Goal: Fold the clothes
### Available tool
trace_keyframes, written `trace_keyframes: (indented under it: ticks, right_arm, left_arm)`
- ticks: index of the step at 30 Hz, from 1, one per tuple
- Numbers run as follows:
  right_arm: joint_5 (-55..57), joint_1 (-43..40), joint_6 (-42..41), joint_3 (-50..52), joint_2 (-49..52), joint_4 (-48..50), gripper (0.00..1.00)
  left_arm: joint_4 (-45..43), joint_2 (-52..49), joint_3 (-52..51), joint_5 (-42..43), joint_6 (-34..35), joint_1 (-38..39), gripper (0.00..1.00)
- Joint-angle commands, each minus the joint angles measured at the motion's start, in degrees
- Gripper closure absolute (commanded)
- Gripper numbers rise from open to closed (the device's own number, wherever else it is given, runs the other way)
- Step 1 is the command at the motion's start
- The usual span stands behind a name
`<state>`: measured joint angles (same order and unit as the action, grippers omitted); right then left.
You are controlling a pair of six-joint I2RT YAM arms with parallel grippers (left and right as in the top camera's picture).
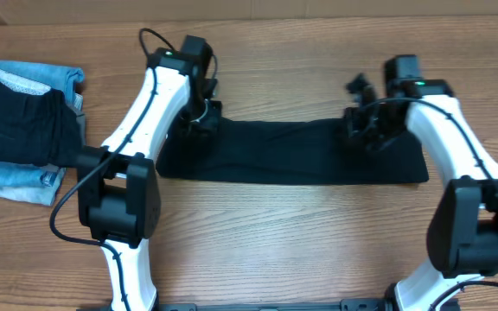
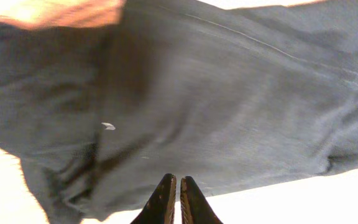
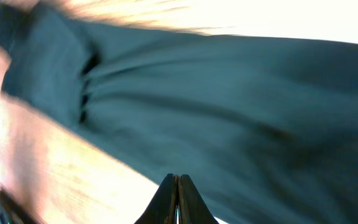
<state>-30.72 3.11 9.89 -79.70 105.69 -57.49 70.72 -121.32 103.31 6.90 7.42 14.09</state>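
The clothes (image 1: 292, 151), a black T-shirt, lie as a long flat band across the middle of the wooden table (image 1: 275, 242). My left gripper (image 1: 199, 119) is at the band's far left corner and my right gripper (image 1: 363, 128) is a little right of its middle. In the left wrist view the left gripper (image 2: 174, 178) has its jaws almost touching over the edge of the dark cloth (image 2: 216, 93), with nothing visible between them. In the blurred right wrist view the right gripper (image 3: 177, 177) is shut above the shirt's edge (image 3: 241, 118), and no fabric shows in it.
A dark folded garment (image 1: 11, 125) lies on light-blue denim pieces (image 1: 15, 183) at the table's left edge, close to the left arm. A small white fleck (image 2: 108, 126) sits on the shirt. Bare wood runs along the front of the table.
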Motion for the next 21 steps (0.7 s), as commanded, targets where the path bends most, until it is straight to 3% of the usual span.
trace_keyframes:
  ticks: [1, 3, 4, 11, 16, 21]
  right_arm:
    - [2.8, 9.1, 6.4, -0.2, -1.4, 2.7, 0.79]
    - [2.5, 12.7, 2.0, -0.2, -1.3, 5.1, 0.67]
    - [2.6, 14.0, -1.0, -0.2, -1.2, 6.4, 0.67]
    - [1.8, 19.2, -25.4, 1.6, 1.1, 12.4, 0.6]
    - [1.2, 21.2, -35.2, 9.2, 1.1, 22.5, 0.58]
    - [-0.2, 21.7, -37.1, 12.7, 1.1, 28.2, 0.58]
  left_arm:
    - [-0.3, -0.4, -0.3, 1.6, 1.0, -3.3, 0.85]
    - [-0.5, -0.4, -0.3, 3.3, 1.0, -5.2, 0.57]
    - [-0.7, -0.4, -0.3, 3.3, 1.0, -6.0, 0.5]
    - [-1.5, -0.4, -0.3, 3.3, 0.9, -10.1, 0.46]
    - [-2.0, -0.4, -0.3, 3.3, 0.7, -10.8, 0.46]
    - [-2.0, -0.4, -0.3, 3.3, 0.7, -10.8, 0.46]
